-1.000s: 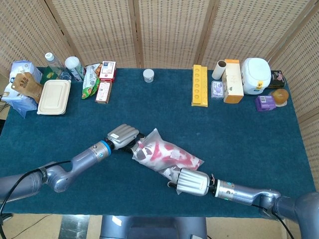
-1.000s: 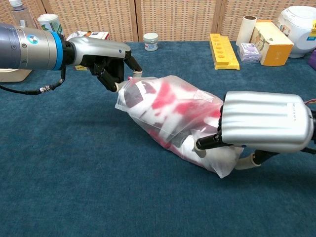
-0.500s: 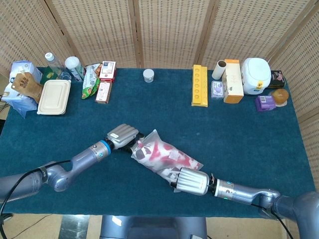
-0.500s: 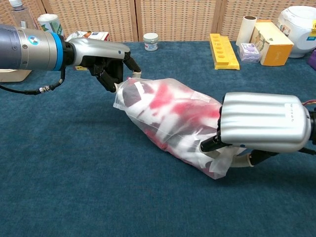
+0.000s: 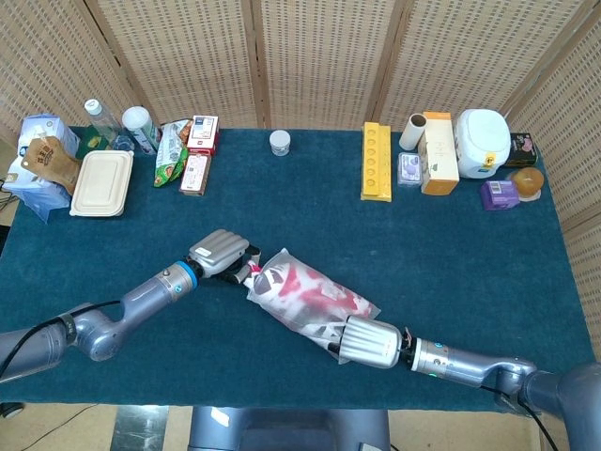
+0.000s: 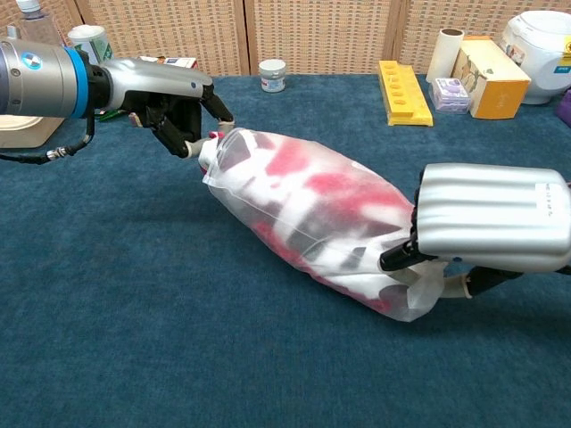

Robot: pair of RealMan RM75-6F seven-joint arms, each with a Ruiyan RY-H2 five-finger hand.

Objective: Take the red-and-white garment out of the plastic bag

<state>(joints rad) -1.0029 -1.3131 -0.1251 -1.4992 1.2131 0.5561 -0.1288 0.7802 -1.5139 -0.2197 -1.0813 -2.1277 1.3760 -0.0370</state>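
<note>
A clear plastic bag (image 5: pixel 305 296) (image 6: pixel 312 209) with a red-and-white garment (image 6: pixel 332 189) inside lies stretched across the blue table, running from upper left to lower right. My left hand (image 5: pixel 222 253) (image 6: pixel 169 100) pinches the garment at the bag's open upper-left end. My right hand (image 5: pixel 372 340) (image 6: pixel 489 230) grips the bag's closed lower-right end, its silver back facing the cameras and its fingers mostly hidden under it.
Along the back edge stand a lunch box (image 5: pixel 101 170), bottles (image 5: pixel 141 128), snack packs (image 5: pixel 196 155), a small white jar (image 5: pixel 279 142), a yellow tray (image 5: pixel 376 161), boxes (image 5: pixel 439 152) and a white cooker (image 5: pixel 483 142). Woven screens close off the far side.
The hands have drawn apart: the left moved left, the right moved right. The bag is now pulled longer and tauter between them.
</note>
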